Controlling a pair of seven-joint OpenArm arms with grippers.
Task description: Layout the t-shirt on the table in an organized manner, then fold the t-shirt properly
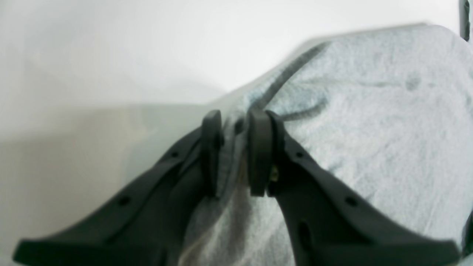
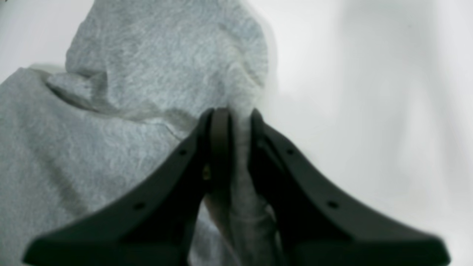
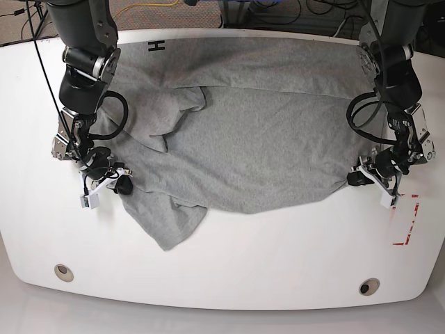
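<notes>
The heather-grey t-shirt (image 3: 257, 132) lies spread and rumpled across the white table (image 3: 264, 257), with a fold bunched at its upper left and a flap hanging toward the front left. A bit of black lettering (image 3: 156, 46) shows at its far edge. My left gripper (image 3: 354, 179) is at the shirt's right edge. In the left wrist view, that gripper (image 1: 234, 147) pinches a fold of the t-shirt (image 1: 369, 122) between its pads. My right gripper (image 3: 124, 186) is at the shirt's left edge. The right wrist view shows it (image 2: 240, 140) shut on a bunch of the t-shirt (image 2: 111, 129).
A red-outlined rectangle mark (image 3: 407, 223) sits on the table just in front of the left gripper. Two round grommet holes (image 3: 63, 272) (image 3: 368, 286) lie near the front edge. Cables and both arm bases stand along the far side.
</notes>
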